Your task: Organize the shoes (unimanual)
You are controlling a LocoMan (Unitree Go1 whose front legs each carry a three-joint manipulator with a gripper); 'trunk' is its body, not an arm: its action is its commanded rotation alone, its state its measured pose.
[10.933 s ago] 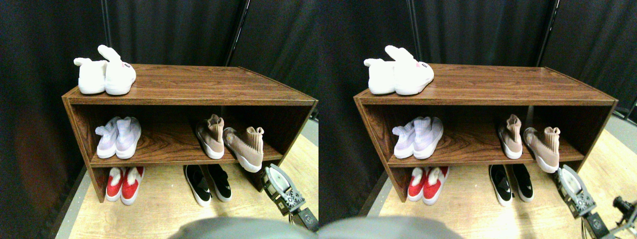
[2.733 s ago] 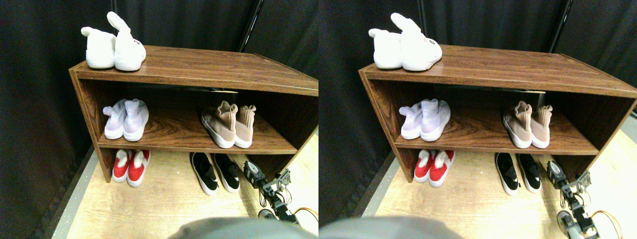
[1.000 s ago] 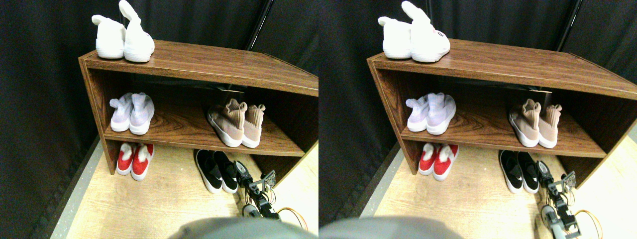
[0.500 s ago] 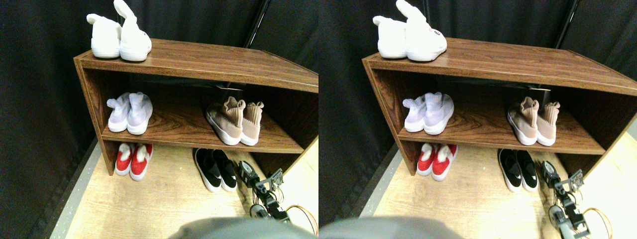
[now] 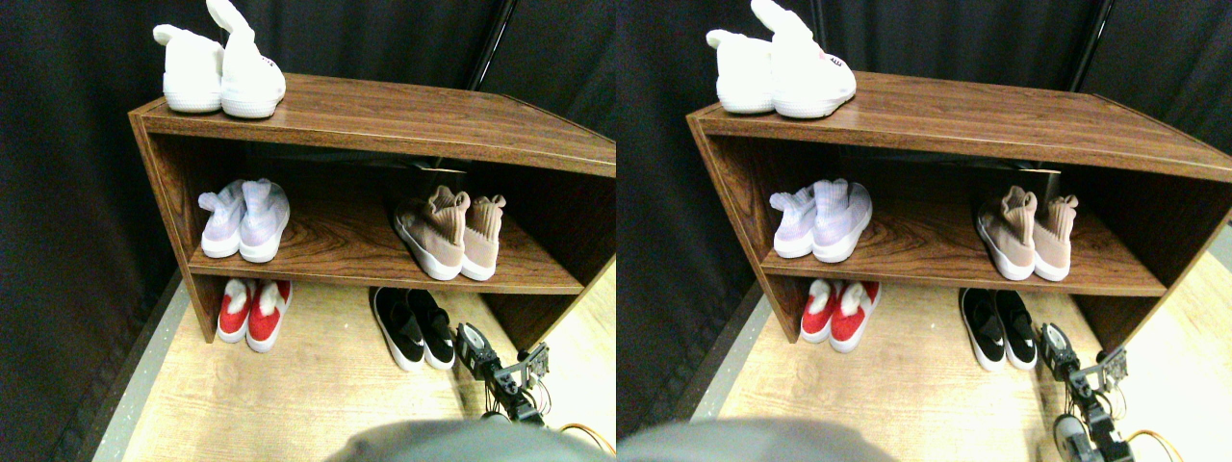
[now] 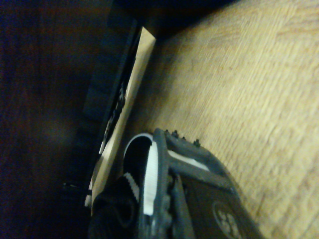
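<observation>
The tan knit sneakers (image 5: pixel 450 234) stand side by side on the right of the shelf's middle board, toes toward me. Below them on the floor, the black slip-ons (image 5: pixel 414 327) lie close together as a pair. My right gripper (image 5: pixel 470 340) is low over the floor just right of the right slip-on, about level with its toe. In the wrist view the dark jaw frame lies right beside a black slip-on (image 6: pixel 130 172) with a white sole edge. Whether they touch is unclear.
The brown wooden shelf (image 5: pixel 385 120) carries white bunny-ear slippers (image 5: pixel 219 65) on top and lavender knit sneakers (image 5: pixel 243 219) on the middle board's left. Red slippers (image 5: pixel 248 310) sit on the floor at lower left. The shelf's right side panel (image 5: pixel 525 322) stands close behind my gripper.
The right tan sneaker, askew at first, now sits beside its mate. The black slip-ons lie closer together than at first. My gripper has drawn back slightly; the camera also shifted.
</observation>
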